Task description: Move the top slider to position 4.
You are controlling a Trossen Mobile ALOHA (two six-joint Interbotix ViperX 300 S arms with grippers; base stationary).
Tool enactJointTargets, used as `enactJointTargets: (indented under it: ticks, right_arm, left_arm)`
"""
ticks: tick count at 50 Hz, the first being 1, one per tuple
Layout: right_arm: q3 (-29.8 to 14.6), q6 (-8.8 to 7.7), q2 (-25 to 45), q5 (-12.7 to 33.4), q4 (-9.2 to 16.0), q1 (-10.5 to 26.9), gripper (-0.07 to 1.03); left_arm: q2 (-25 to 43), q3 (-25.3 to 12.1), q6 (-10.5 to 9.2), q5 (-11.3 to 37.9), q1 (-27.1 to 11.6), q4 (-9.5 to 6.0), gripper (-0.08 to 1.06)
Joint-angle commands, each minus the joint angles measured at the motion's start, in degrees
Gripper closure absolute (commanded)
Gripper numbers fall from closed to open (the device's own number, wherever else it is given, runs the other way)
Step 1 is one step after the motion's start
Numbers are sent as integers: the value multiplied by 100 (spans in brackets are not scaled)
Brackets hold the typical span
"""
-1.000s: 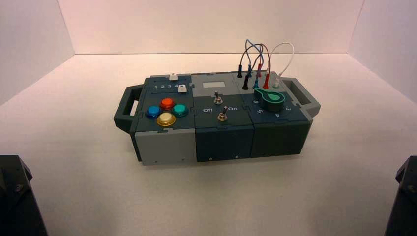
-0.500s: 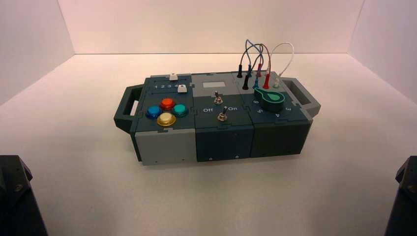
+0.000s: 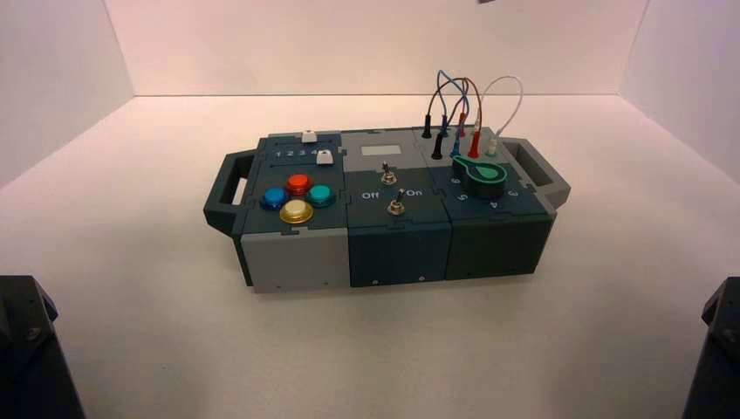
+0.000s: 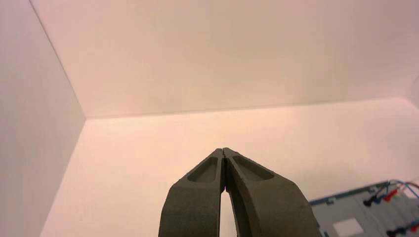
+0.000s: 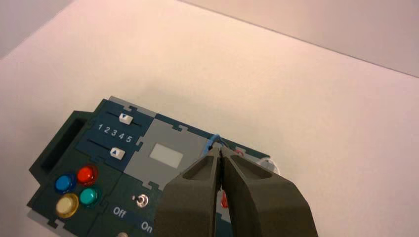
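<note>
Top slider (image 3: 307,136), high view: small white knob on the far track of the box's (image 3: 384,240) left panel, right of centre along its slot. Second white slider (image 3: 325,157) sits on the nearer track, further right. Printed digit row lies between the two tracks; the 4 (image 3: 312,153) is at its right end here. Four round buttons lie nearer the camera, two toggles mid-panel, green knob (image 3: 483,176) and wires (image 3: 462,109) to the right. Box rests on the white tabletop (image 3: 157,305).

Left wrist view: left claw (image 4: 224,153) fully closed, tips touching, holding nothing, over bare tabletop; only a box corner shows.

Right wrist view: right claw (image 5: 220,150) closed tip to tip, empty, above the box near the wires. Top slider (image 5: 126,119) sits about level with the 4 (image 5: 121,137); the row reads 1 2 3 4 5.
</note>
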Motion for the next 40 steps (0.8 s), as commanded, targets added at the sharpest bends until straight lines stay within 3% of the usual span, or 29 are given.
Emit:
enactJointTargets:
  ticks: [1,16,26,40]
  right_arm:
    - [-448,-70,281,62,-35,149,99]
    - [-976,-105,1116,176,-176,800,99]
    - [-1099,-88,1354,88,-141,835,99]
    - [-1204,-88,1687,79,-123,905,99]
  left_arm:
    - [202,-369,9,352,-35,0,100]
    - [624,-580,-9,1046,-105,-9,100]
    - [1011,-589,-53,1046,-264,-88,100]
    - [2065,-747,-185,879,-598,-114,100]
